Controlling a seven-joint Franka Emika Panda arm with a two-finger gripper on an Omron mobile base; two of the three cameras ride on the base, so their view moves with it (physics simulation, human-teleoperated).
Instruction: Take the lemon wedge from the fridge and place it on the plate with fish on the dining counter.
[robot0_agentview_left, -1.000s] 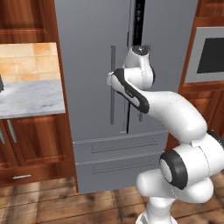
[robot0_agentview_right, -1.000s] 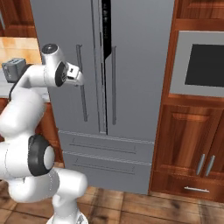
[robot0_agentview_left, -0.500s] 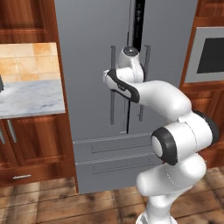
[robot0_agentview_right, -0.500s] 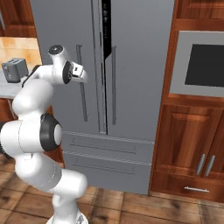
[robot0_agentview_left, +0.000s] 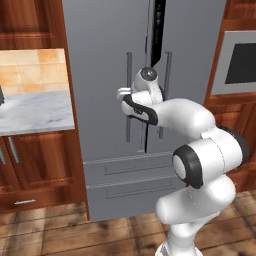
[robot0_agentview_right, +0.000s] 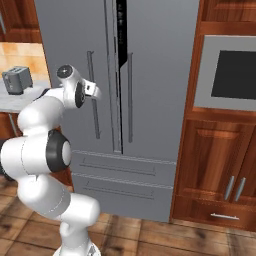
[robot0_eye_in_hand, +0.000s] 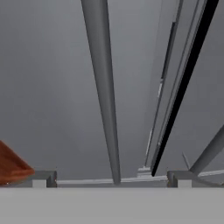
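The fridge (robot0_agentview_left: 100, 60) stands shut in front of me, tall and grey, with a thin dark gap (robot0_agentview_left: 158, 30) between its two doors. My gripper (robot0_agentview_left: 122, 94) is at the left door's long bar handle (robot0_agentview_left: 129, 75), about halfway up it. In the hand view the handle (robot0_eye_in_hand: 105, 96) runs between the two fingertips (robot0_eye_in_hand: 43, 177), and the gripper (robot0_eye_in_hand: 111, 179) is open around it without touching. From the right it shows as the gripper (robot0_agentview_right: 96, 91) just beside the handle (robot0_agentview_right: 92, 110). The lemon wedge is hidden inside. The plate with fish and the dining counter are out of view.
Two grey drawers (robot0_agentview_left: 127, 175) sit below the doors. A small marble worktop (robot0_agentview_left: 35, 110) with tan tiles lies to the left, with a toaster (robot0_agentview_right: 16, 80) on it. A built-in oven (robot0_agentview_right: 230, 72) and wood cabinets (robot0_agentview_right: 215, 165) stand to the right.
The hand has moved forward and slightly down, staying by the left door's handle. The jaws have stayed open.
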